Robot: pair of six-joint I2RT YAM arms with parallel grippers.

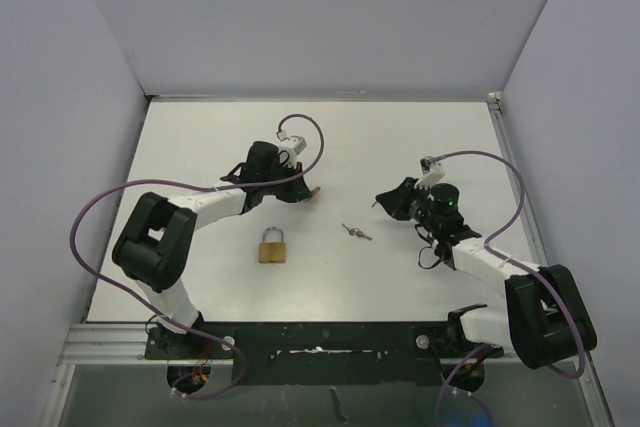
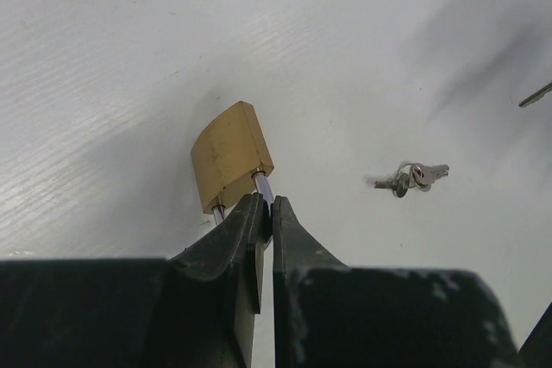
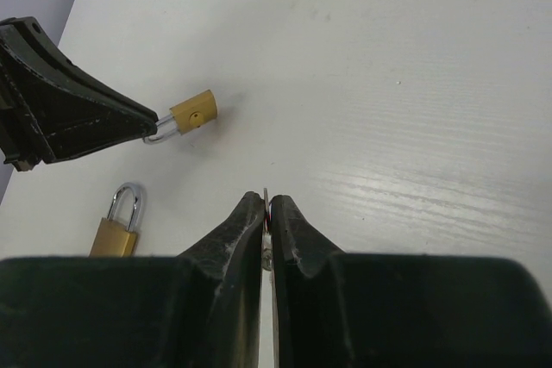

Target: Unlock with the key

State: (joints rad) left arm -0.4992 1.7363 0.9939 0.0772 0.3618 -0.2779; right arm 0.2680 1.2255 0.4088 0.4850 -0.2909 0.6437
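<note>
White tabletop [image 1: 400, 147], bare pale walls on three sides. The brass padlock [image 2: 231, 154] I mean to open hangs from my left claw [image 2: 266, 213], which is clamped on its steel shackle; the body sticks out ahead of the fingers and seems to sit just clear of the surface, left of the table's middle. From my right wrist I see a small dark spot on the end turned toward me, likely the keyhole.

My right claw [image 3: 266, 204] is closed on a thin metal sliver edge-on between the fingers, which I take to be the key [image 3: 266, 192]. It points toward the lock but is well apart from it.

A second padlock [image 1: 272, 247] lies flat nearer my bases, untouched, and a few loose keys [image 1: 355, 232] lie between my two arms.

So both pickups look done, and I judge the step in hand to be lining up for insertion. Next I need to bring the key tip level with that keyhole and match the blade's angle to the slot. My left claw must hold the lock steady, since a body hanging by its shackle may swing away when pushed.
</note>
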